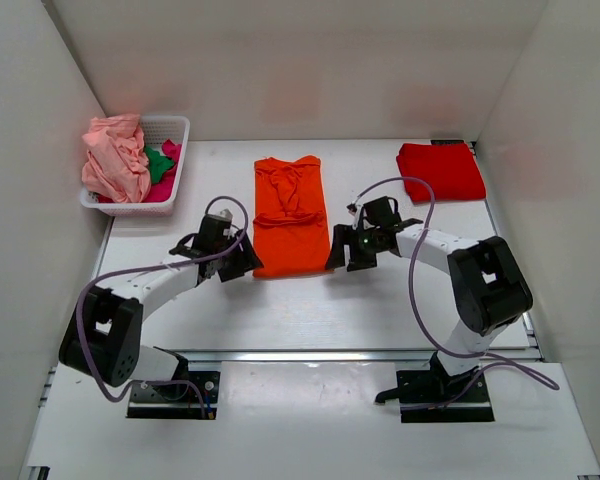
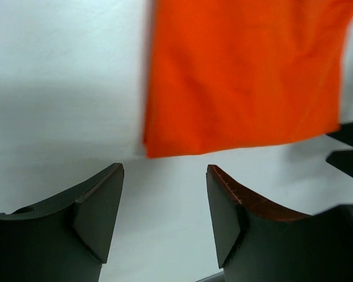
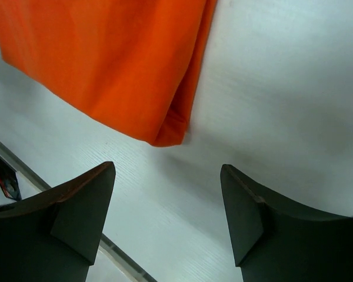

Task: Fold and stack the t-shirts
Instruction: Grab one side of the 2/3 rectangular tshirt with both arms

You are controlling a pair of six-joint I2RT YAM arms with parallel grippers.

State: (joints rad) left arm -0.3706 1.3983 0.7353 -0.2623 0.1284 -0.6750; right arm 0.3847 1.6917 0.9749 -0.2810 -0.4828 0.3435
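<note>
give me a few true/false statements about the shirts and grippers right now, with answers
1. The left gripper is clamped on the orange t-shirt. False: it is open and empty, and the shirt's near edge lies just ahead of it.
2. The red t-shirt lies folded, apart from the orange one. True.
3. The basket is empty. False: it holds crumpled shirts, with a pink t-shirt on top.
4. The right gripper is open. True.
</note>
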